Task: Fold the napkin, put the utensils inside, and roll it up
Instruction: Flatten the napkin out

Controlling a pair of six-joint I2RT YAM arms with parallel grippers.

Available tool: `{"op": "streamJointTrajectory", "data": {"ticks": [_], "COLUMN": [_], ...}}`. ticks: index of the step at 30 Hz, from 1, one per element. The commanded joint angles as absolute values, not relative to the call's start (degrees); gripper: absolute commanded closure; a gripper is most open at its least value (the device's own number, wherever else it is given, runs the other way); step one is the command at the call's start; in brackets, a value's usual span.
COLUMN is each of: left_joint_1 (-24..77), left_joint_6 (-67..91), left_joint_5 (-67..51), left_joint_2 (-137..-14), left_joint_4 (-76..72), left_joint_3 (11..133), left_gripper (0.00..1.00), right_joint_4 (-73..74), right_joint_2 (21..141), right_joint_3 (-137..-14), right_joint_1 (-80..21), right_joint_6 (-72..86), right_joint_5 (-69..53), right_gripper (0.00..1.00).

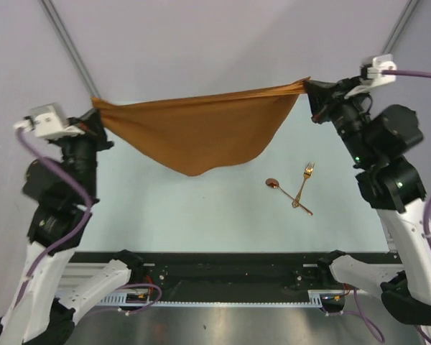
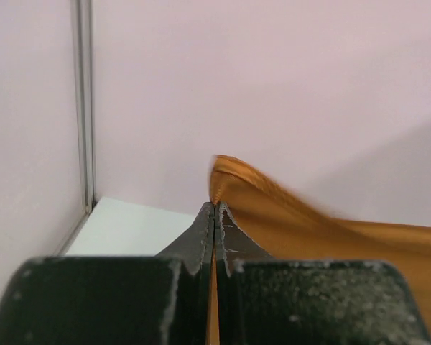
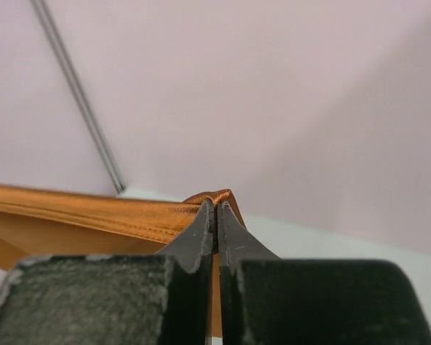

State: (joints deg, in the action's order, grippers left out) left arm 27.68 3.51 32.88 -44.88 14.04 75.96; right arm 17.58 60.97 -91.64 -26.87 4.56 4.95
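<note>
The napkin [image 1: 201,133] hangs in the air, pinched at 2 upper corners so that its top edge runs taut and nearly level. Its middle sags in 1 rounded belly toward the pale tabletop [image 1: 165,215]; whether that lowest fold touches we cannot tell. At the napkin's left corner the left tool [image 1: 95,108] is closed on the cloth. Its wrist view shows the 2 fingers [image 2: 205,233] pressed flat together, with orange fabric bunched just past their tips. At the napkin's right corner the right tool [image 1: 309,88] is likewise clamped on the cloth, a small fold bulging above its tips. We judge the step in hand to be spreading the napkin out flat, before any fold. To do it well we would lower both tools at 1 pace and hold the top edge level and lightly stretched. The belly should land first, and then we would lay the held edge down so the napkin is spread out, letting go only once the cloth lies flat. The fabric is rust-orange with a faint sheen, soft and heavy in its drape. It is probably slippery, so a thin corner pinch could slide out under too much pull. Below and to the right of the napkin's belly, apart from it, lie the 2 utensils: a spoon [image 1: 273,184] with a small oval bowl and a fork [image 1: 309,171]. Both are copper-coloured, slim and rigid, and they cross near their handle ends. We would bring the cloth down short of them.
</note>
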Motion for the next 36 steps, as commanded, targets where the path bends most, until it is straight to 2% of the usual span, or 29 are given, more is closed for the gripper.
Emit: {"op": "streamJointTrajectory", "data": {"ticks": [1, 6, 10, 13, 14, 20, 23, 25, 26, 27, 28, 29, 31, 32, 33, 35, 36], "left_joint_1": [27.51, 27.51, 25.85, 13.84, 7.19, -2.98, -6.32, -7.99, -8.52, -9.13, -10.1, -10.46, -10.55, -10.63, -10.46, -9.67, -8.8], "left_joint_6": [-1.39, -7.01, -13.0, -3.99, 0.48, 5.44, 6.07, 5.98, 6.59, 7.2, 7.82, 9.21, 9.75, 9.84, 9.84, 10.02, 10.02], "left_joint_5": [36.3, 40.07, 44.21, 34.41, 26.45, 15.59, 12.76, 12.4, 11.96, 11.52, 11.34, 11.25, 10.99, 10.46, 9.5, 9.67, 10.02], "left_joint_2": [-41.84, -42.8, -47.71, -53.25, -55.78, -71.07, -83.99, -94.36, -97.44, -100.86, -105.6, -107.91, -111.69, -112.14, -112.15, -110.49, -109.35], "left_joint_4": [18.89, 14.96, 7.74, 9.66, 8.88, 4.83, 4.83, 5.01, 6.31, 6.68, 7.55, 9.39, 11.5, 12.47, 13.44, 13.8, 14.06], "left_joint_3": [83.75, 85.43, 78.6, 74.64, 73.23, 71.27, 75.75, 81.19, 83.73, 86.11, 90.66, 92.96, 98.77, 100.27, 101.5, 100.99, 99.51], "left_gripper": [1.0, 1.0, 1.0, 1.0, 1.0, 1.0, 1.0, 1.0, 1.0, 0.98, 0.92, 0.89, 0.47, 0.32, 0.1, 0.03, 0.02], "right_joint_4": [15.12, 12.92, 11.08, 8.97, 7.22, -2.08, -5.36, -5.97, -5.63, -4.84, -2.31, -0.37, 4.81, 5.18, 4.92, -2.25, -5.42], "right_joint_2": [59.06, 63.61, 71.79, 78.98, 80.75, 99.73, 112.64, 120.55, 128.76, 133.02, 137.16, 145.9, 152.28, 153.45, 151.89, 146.54, 139.29], "right_joint_3": [-97.89, -100.28, -100.37, -99.76, -99.06, -99.49, -105.8, -115.27, -119.31, -129.62, -135.21, -141.09, -155.66, -156.87, -155.58, -140.07, -134.18], "right_joint_1": [-29.97, -30.23, -30.15, -29.97, -29.97, -29.01, -27.51, -26.03, -25.58, -25.23, -24.88, -24.26, -23.47, -22.6, -22.24, -21.27, -21.18], "right_joint_6": [0.18, 0.18, 0.26, 0.88, 1.14, 2.45, 5.17, 6.67, 8.07, 8.52, 9.31, 9.75, 12.29, 13.44, 15.88, 17.31, 17.58], "right_joint_5": [8.88, 5.72, 4.92, 4.22, 3.61, 2.02, 3.06, 2.99, 2.03, 1.76, 1.15, -1.12, -3.24, -5.17, -5.97, -7.9, -8.43], "right_gripper": [1.0, 1.0, 1.0, 1.0, 1.0, 1.0, 1.0, 1.0, 1.0, 1.0, 0.94, 0.71, 0.32, 0.12, 0.08, 0.04, 0.04]}}
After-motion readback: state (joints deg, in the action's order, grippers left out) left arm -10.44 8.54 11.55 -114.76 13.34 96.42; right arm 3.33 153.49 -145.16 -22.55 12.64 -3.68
